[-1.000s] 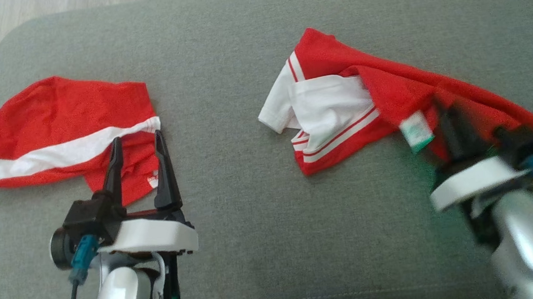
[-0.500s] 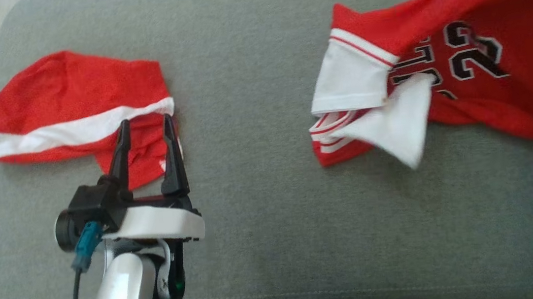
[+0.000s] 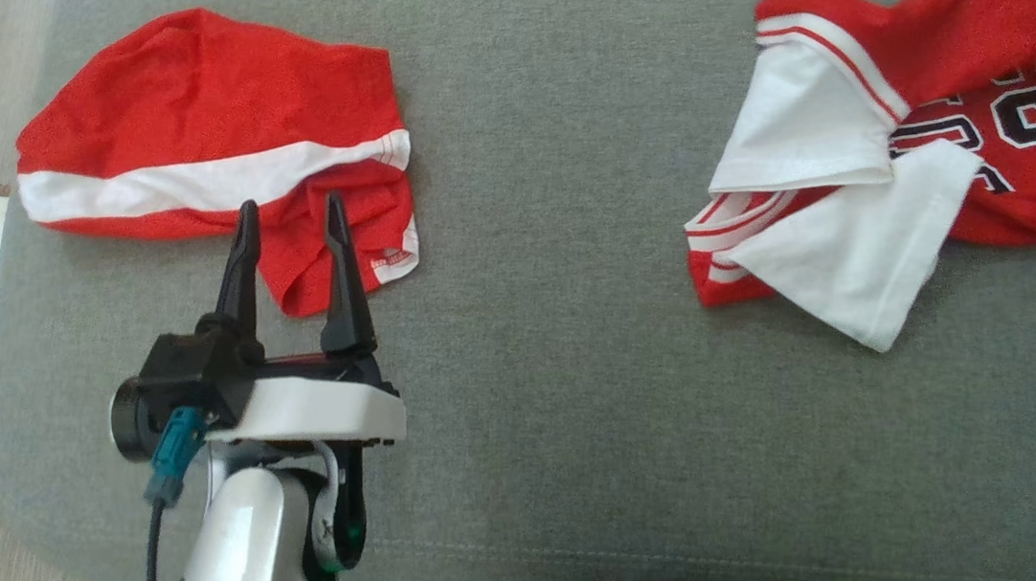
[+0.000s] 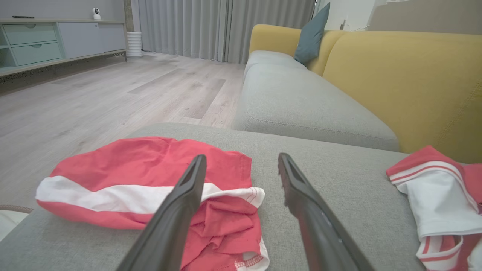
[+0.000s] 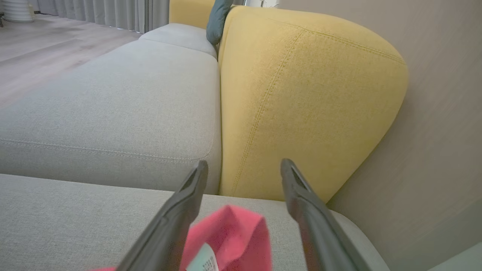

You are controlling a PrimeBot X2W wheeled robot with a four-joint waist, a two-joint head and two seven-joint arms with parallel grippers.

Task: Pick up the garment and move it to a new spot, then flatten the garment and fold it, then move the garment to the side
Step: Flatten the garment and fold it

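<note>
On the head view I have the grey seat cushion across the frame, with the red jersey lying crumpled at about 2 o'clock; its white sleeves are flopped toward 8 o'clock and part of its black number shows. A pair of red shorts with a white band lies at 10 o'clock, well apart from the jersey. My left gripper sits at 8 o'clock, its fingers spread wide with nothing between them, the tips over the bunched lower edge of the shorts. In the left wrist view the same spread fingers frame the shorts at 7 o'clock, and a sleeve of the jersey peeks in at 4 o'clock. Beyond them runs a sofa with a grey seat, a yellow backrest and a teal pillow. At 10 o'clock stands a sideboard whose drawers are shut, so I cannot tell their contents. In the right wrist view the right gripper has its fingers wide apart. A fold of the jersey with its label lies low between them at 6 o'clock, blurred, and it does not look pinched.
</note>
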